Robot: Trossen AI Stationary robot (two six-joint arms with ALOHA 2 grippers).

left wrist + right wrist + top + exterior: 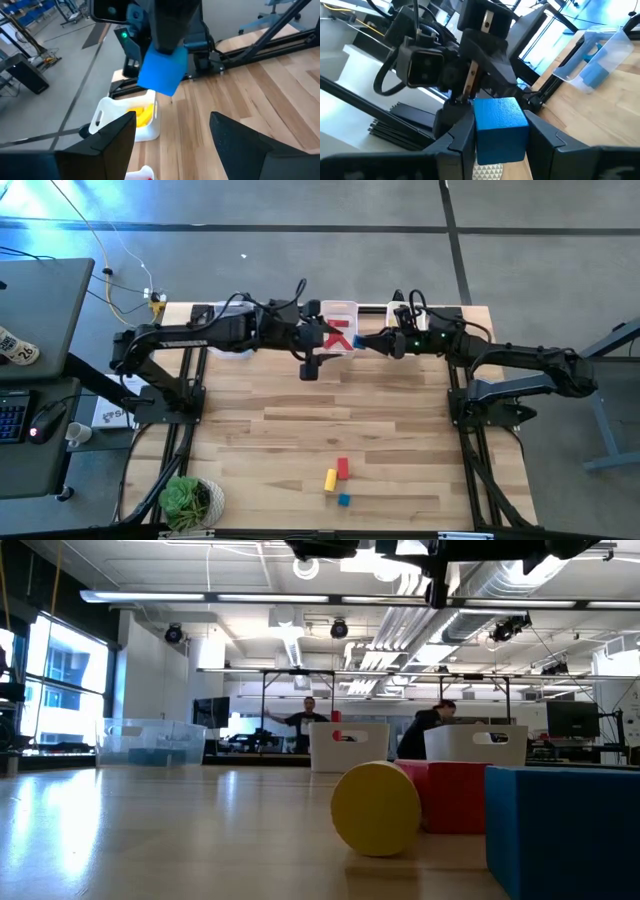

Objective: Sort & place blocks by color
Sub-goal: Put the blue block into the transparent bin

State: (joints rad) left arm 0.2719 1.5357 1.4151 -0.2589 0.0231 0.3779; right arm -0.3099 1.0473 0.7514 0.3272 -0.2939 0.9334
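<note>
My right gripper [500, 137] is shut on a blue cube [501, 125] and hovers by the far middle bin [338, 308], which holds red blocks. In the high view the cube [358, 341] sits between the two arms' ends. My left gripper [172, 135] is open and faces the cube [162, 70] from the left, short of it. A red block [343, 468], a yellow block [330, 479] and a blue block [343, 500] lie together on the table near its near edge. The low view shows them close up. My right gripper pinches the blue cube between its two fingers [462, 135], one on each opposite side face [485, 132]. It reaches in roughly level from the table's right side. The cube is lifted clear of the table.
A white bin with yellow blocks [142, 117] stands at the far edge on the right. A clear bin with blue blocks [597, 60] stands at the far left. A potted plant [190, 500] sits at the near left corner. Bare wood lies between bins and loose blocks. People stand in the room behind.
</note>
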